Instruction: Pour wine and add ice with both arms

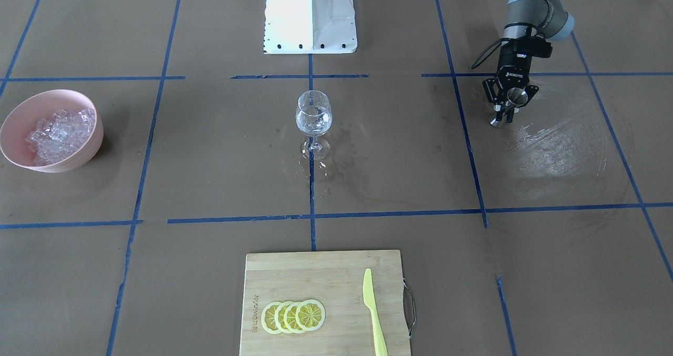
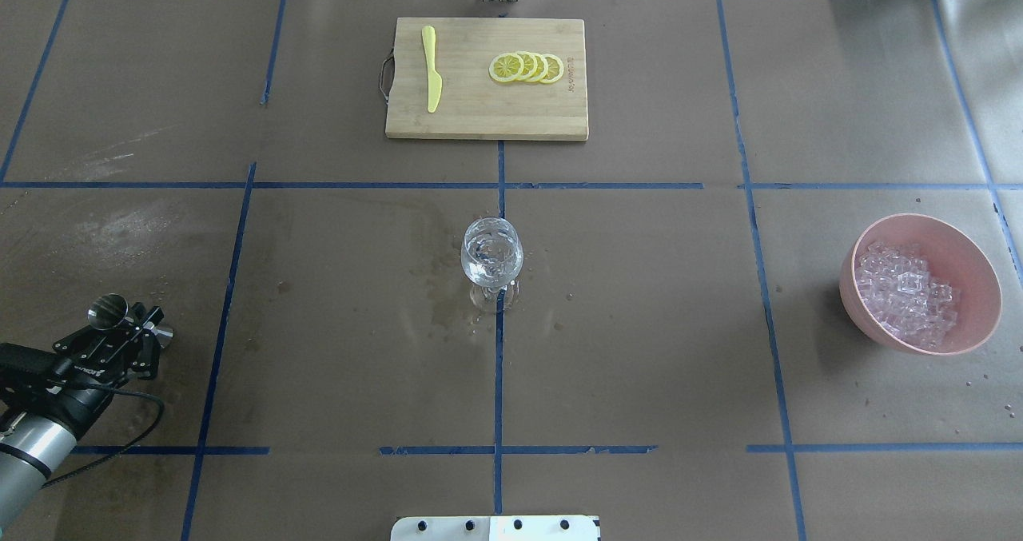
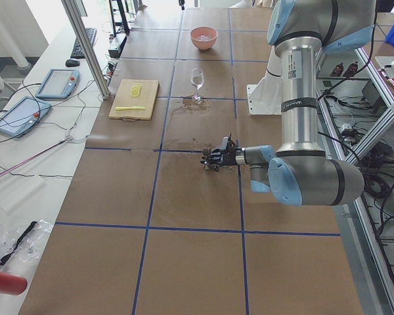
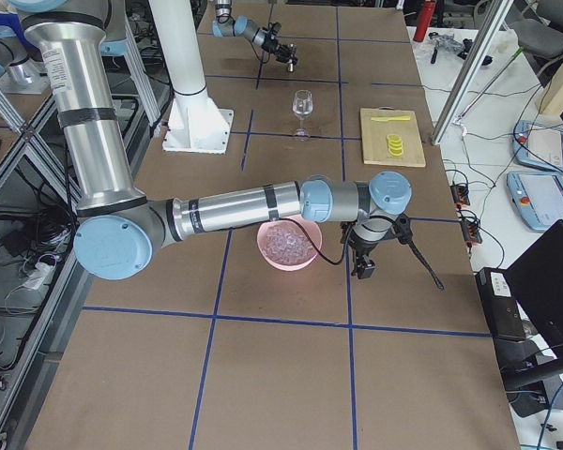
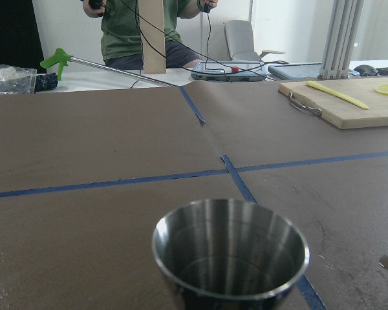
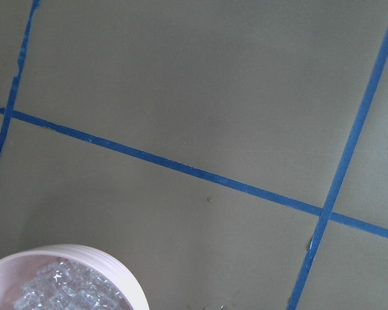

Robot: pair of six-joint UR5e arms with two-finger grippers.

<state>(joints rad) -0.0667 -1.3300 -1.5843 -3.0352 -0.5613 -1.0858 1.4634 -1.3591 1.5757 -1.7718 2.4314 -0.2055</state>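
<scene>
You see the left gripper (image 2: 134, 327) closed on a steel jigger (image 2: 108, 309), low over the table (image 2: 639, 325) on the robot's left, well apart from the wine glass (image 2: 491, 255) at centre. The ice (image 2: 907, 295) is heaped in the pink bowl (image 2: 981, 273) on the right. The right gripper (image 4: 364, 268) hangs just beside the bowl; fingers open or closed, cannot tell.

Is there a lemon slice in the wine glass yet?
No: all four lemon slices lie on the cutting board, apart from the wine glass.

Overhead, at the worktop's (image 2: 639, 325) twelve o'clock: bamboo cutting board (image 2: 479, 113) bearing overlapping lemon slices (image 2: 527, 67), yellow knife (image 2: 431, 77) at their nine o'clock.
</scene>
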